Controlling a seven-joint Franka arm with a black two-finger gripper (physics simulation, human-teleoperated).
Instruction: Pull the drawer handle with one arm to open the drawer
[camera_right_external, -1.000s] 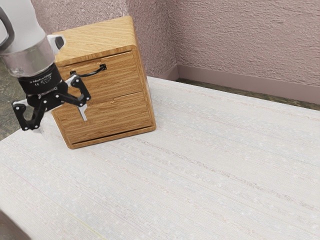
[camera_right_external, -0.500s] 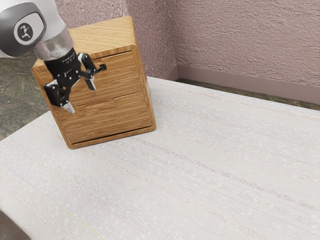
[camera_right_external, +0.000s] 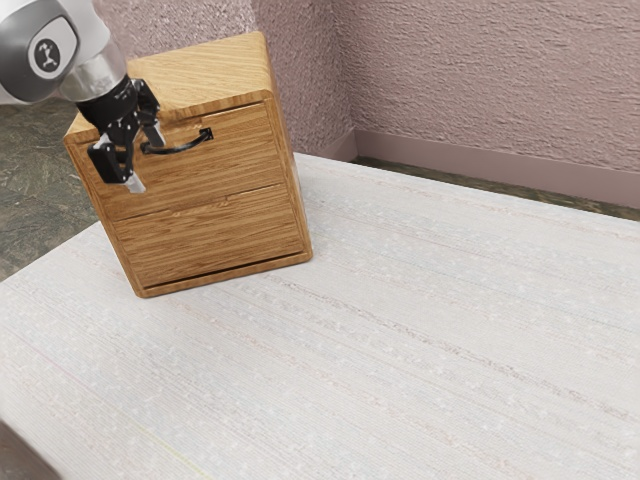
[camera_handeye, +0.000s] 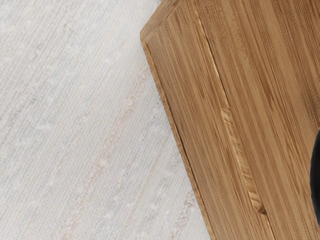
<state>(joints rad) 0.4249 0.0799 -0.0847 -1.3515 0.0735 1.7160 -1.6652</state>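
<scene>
Drawer handle (camera_right_external: 182, 146), a single thin black bar bowed into a shallow arc, sat on the upper drawer (camera_right_external: 232, 150) of a boxy wooden cabinet (camera_right_external: 215, 75) with fine streaked grain. We counted two drawer fronts, the upper drawer and the lower drawer (camera_right_external: 220, 235), both looking flush with the cabinet's face, and one handle. The cabinet stood on a pale, woven-textured table (camera_right_external: 420, 330) near a rough pinkish wall (camera_right_external: 480, 70). Our one black gripper (camera_right_external: 143, 160) hung with its fingers spread, grasping nothing, at the handle's end toward the exterior view's left. In the wrist view a corner of the cabinet (camera_handeye: 240, 100) lay under our hand, against the table (camera_handeye: 75, 125). Half a second before, the gripper had been lower and further toward the exterior view's right; the cabinet had not shifted.
</scene>
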